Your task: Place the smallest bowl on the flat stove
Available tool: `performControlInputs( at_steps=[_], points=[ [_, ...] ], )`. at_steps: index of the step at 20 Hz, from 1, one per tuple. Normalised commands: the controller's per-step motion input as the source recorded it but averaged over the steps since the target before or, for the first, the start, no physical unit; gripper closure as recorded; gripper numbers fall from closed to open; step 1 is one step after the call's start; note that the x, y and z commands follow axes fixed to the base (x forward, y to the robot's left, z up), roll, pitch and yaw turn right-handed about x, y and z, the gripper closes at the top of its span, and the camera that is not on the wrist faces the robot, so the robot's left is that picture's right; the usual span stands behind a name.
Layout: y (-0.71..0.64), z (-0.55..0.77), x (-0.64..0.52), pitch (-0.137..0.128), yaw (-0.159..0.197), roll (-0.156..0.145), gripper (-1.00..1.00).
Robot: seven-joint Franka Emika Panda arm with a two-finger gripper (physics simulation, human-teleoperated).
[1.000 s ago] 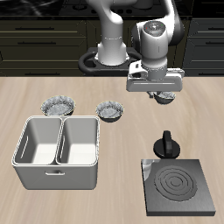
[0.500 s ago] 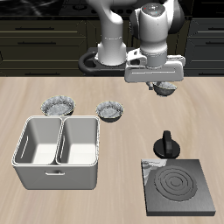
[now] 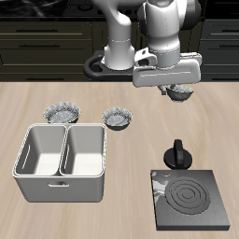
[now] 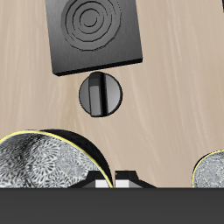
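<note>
We see a grey two-compartment box near the wooden table's front edge. Behind it sit two fluted silvery bowls, the wider farther from the smaller, which lies nearer the table's middle.

1. I see the flat stove as dark grey with concentric spiral rings, and its knob as black.
2. The smallest bowl reads silvery-grey with a dark outside.
3. The two wider bowls are silvery-grey and fluted; up close, one shows mottled floral patterning.
4. The box is plain light grey.
5. The table is pale wood grain.
6. The arm is white and grey.
</note>
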Motion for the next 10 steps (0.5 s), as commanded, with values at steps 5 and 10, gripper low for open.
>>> performControlInputs(
  at_steps=[5, 10],
  points=[
    [0.08, 0.11, 0.54, 0.006, -0.001, 0.023, 1.0],
    [0.0, 0.06, 0.5, 0.006, 0.05, -0.053, 1.0]
  ],
)
